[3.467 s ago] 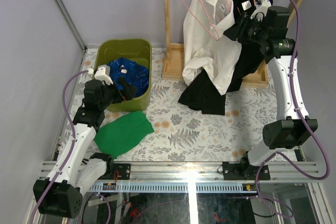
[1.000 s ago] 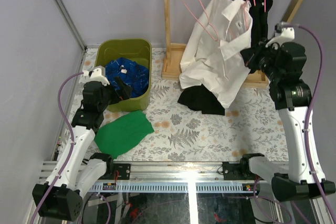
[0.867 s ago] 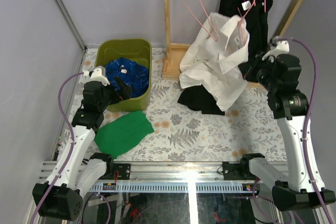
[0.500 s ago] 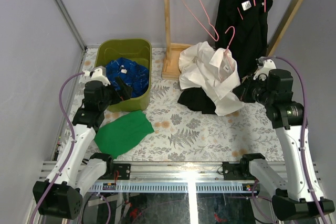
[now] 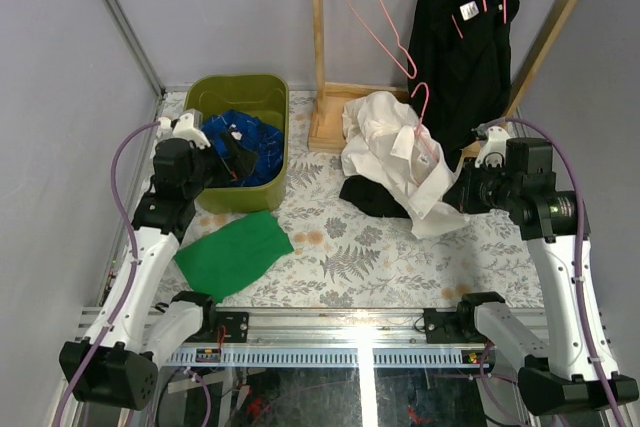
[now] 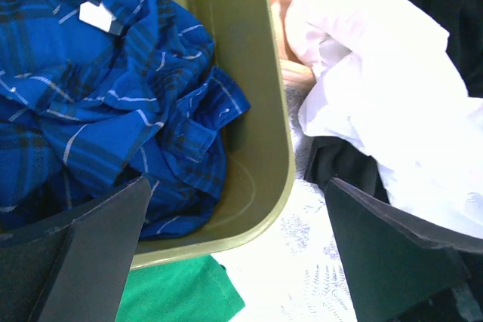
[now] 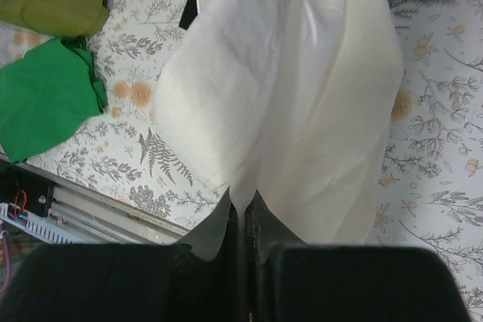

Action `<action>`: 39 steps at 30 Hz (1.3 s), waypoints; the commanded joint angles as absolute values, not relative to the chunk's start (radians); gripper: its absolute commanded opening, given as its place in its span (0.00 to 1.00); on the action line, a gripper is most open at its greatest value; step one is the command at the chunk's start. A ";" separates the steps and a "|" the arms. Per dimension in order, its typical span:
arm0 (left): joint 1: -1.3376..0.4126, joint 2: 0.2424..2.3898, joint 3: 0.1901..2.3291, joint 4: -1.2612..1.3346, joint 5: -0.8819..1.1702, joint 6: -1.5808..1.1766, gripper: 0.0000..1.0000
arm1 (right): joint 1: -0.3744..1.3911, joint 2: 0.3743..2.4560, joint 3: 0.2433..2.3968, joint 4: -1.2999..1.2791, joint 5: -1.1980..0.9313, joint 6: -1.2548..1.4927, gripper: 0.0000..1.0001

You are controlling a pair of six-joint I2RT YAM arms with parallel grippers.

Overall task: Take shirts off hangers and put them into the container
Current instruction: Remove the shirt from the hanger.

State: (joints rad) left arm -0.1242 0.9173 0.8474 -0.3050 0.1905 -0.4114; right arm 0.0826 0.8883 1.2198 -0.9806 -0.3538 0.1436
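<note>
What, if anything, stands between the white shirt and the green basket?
Only the rack's wooden base partly separates the white shirt from the basket, but the open left gripper hangs over the basket, and a pink hanger sits in the shirt.

The top camera looks down from above the near edge over the whole counter [image 5: 370,247]. The left wrist camera sits close above the container [image 6: 278,148]. The right wrist camera faces down the white shirt [image 7: 287,96], seen in all three.
</note>
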 commanded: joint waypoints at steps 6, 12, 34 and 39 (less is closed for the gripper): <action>-0.128 0.971 0.930 -0.283 0.482 -0.421 1.00 | 0.086 0.868 1.187 -1.013 -0.647 0.041 0.00; -0.222 1.046 0.970 -0.258 0.638 -0.460 1.00 | 0.087 0.858 1.166 -0.967 -0.838 0.032 0.00; -0.615 1.187 0.961 0.193 0.534 -0.769 0.82 | 0.089 0.788 1.075 -0.868 -1.022 0.020 0.00; -0.615 1.218 0.933 0.306 0.623 -0.839 0.52 | 0.088 0.772 1.063 -0.864 -1.009 0.021 0.00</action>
